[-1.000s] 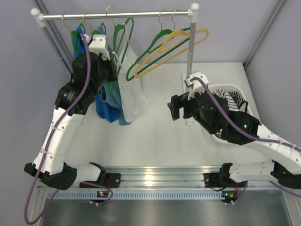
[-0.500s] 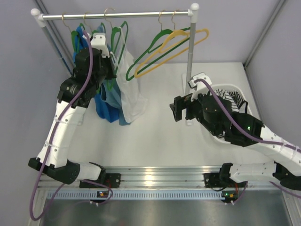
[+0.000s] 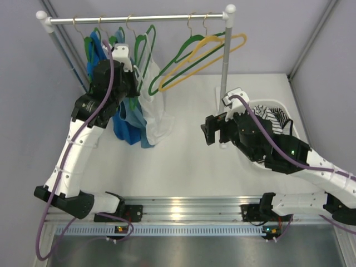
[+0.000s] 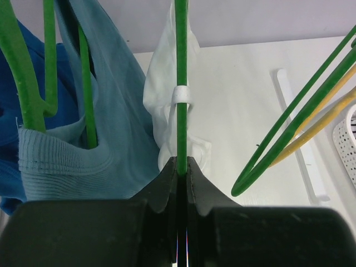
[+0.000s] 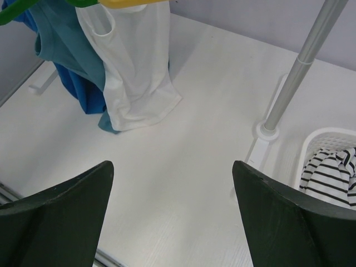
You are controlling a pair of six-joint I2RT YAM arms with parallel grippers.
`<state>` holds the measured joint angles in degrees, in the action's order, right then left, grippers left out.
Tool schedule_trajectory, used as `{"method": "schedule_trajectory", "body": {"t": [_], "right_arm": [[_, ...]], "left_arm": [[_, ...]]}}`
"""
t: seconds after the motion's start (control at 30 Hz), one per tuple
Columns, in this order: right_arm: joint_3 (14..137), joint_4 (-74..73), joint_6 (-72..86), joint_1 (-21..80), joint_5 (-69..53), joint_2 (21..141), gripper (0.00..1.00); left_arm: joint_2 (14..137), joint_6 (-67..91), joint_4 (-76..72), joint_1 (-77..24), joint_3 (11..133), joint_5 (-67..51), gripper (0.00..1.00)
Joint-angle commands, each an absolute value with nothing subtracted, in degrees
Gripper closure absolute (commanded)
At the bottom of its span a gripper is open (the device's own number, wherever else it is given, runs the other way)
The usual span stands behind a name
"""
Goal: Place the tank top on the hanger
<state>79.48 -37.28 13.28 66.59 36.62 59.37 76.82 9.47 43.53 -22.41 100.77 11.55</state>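
The tank top (image 4: 167, 105) hung limp from the hanger (image 4: 181, 67) left of centre, one strap looped over its green bar, just right of the blue tops (image 4: 108, 128); thin and soft, it would likely slide off easily, so a strap seemed the best hold; the left gripper (image 4: 181, 166) pinched the hanger's bar below that strap; the right gripper (image 5: 172, 172) hovered spread, empty.

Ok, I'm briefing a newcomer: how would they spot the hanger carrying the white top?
Find the silver metal rail at the back; clothes hang at its left end. There the left tool is shut on a thin green plastic hanger. Only it carries the white sleeveless tank top; neighbours hold blue tops or nothing.
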Motion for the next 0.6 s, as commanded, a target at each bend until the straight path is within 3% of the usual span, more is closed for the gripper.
{"method": "schedule_trajectory", "body": {"t": [0.0,0.07,0.2,0.33,0.43,0.57], "right_arm": [[79.6,-35.2,13.7,66.1,37.4,58.7,0.12],[79.5,-35.2,13.8,66.1,37.3,58.8,0.12],[79.4,-34.9,13.9,66.1,37.3,58.8,0.12],[78.9,-34.6,14.0,66.1,37.1,58.8,0.12],[78.8,-34.6,14.1,66.2,37.1,58.8,0.12],[78.5,-34.4,14.1,66.2,37.2,58.6,0.12]], "left_arm": [[74.4,9.3,42.3,-22.1,100.1,10.1,1.00],[74.0,9.3,42.3,-22.1,100.1,9.8,0.99],[73.4,9.1,42.3,-22.1,100.1,9.7,0.87],[72.6,9.1,42.1,-22.1,100.3,9.2,0.66],[71.6,9.1,42.3,-22.1,100.5,8.6,0.57],[70.1,9.1,43.1,-22.1,101.7,6.6,0.53]]}}
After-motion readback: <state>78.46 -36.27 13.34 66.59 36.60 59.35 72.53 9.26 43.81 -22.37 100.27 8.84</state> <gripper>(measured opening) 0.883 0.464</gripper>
